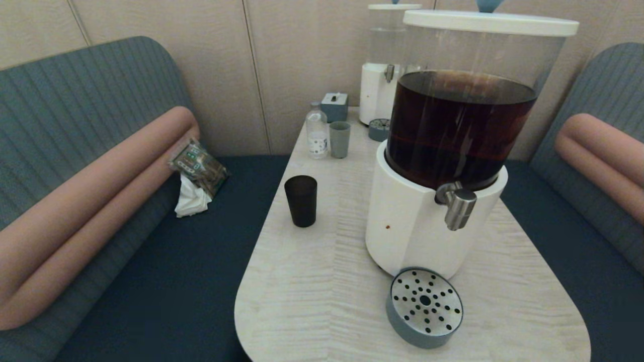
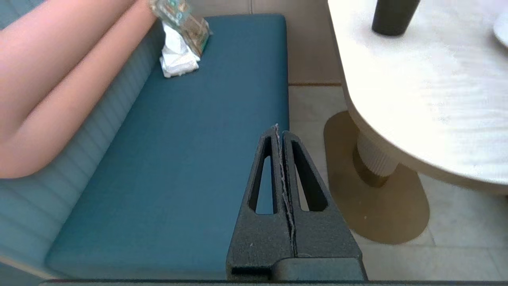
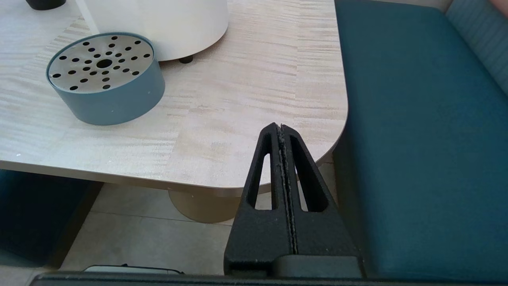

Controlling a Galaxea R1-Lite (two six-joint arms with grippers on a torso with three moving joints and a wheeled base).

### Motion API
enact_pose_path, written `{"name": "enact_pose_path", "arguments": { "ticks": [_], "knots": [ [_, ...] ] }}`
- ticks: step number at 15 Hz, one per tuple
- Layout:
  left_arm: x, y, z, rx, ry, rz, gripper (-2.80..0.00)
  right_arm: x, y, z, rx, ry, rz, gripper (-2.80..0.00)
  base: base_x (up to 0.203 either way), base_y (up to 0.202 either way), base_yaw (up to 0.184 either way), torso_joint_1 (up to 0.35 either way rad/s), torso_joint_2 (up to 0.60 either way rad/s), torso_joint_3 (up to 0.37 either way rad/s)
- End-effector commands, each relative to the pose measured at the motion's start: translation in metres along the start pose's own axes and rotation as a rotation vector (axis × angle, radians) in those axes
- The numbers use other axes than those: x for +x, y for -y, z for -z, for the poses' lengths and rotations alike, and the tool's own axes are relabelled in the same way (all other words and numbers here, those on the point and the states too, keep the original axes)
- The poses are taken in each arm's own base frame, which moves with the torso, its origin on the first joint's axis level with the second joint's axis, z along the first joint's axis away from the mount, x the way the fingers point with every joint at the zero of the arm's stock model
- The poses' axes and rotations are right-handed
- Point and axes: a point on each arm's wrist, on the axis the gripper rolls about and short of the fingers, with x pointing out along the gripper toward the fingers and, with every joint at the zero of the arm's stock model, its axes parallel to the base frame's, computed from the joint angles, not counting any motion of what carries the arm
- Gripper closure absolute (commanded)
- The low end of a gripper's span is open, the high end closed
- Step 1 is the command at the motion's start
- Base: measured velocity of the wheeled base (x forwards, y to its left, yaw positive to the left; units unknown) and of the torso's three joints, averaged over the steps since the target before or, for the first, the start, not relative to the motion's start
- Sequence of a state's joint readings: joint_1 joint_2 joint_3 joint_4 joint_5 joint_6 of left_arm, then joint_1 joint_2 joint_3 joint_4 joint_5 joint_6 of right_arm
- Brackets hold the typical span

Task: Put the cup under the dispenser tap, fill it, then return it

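Note:
The small matte black cup (image 1: 301,200) stands upright on the pale wooden table (image 1: 312,281), left of the big dispenser's white base (image 1: 407,221). Its brushed-steel tap (image 1: 458,203) juts out over a round blue-grey drip tray (image 1: 425,307) with a perforated steel top. The cup's foot (image 2: 393,18) also shows in the left wrist view. My left gripper (image 2: 279,129) is shut and empty, low beside the table over the blue bench. My right gripper (image 3: 279,127) is shut and empty near the table's front right corner. Neither gripper appears in the head view.
A pale grey-blue tumbler (image 1: 339,139), a small bottle (image 1: 317,131), a grey box (image 1: 335,105) and a second clear-tank dispenser (image 1: 385,75) stand at the table's far end. A snack packet and tissue (image 1: 196,176) lie on the left bench. Blue benches flank the table.

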State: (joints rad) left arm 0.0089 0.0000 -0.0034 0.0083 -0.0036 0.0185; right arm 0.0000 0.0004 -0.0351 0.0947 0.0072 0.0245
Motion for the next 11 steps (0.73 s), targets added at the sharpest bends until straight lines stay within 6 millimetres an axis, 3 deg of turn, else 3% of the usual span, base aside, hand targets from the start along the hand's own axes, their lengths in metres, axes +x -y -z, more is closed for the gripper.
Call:
{"name": "enact_pose_path", "arguments": {
  "ticks": [1,11],
  "knots": [
    [0.0004,0.0000,0.0005,-0.003,-0.001,-0.001,0.00,0.0001,0.0000,0.0000,0.000,-0.001,0.000,0.00,0.000,0.000,0.000,0.000,0.00,0.000],
    [0.0004,0.0000,0.0006,-0.003,-0.002,-0.001,0.00,0.0000,0.0001,0.0000,0.008,-0.001,0.003,0.00,0.000,0.000,0.000,0.000,0.00,0.000]
  ]
}}
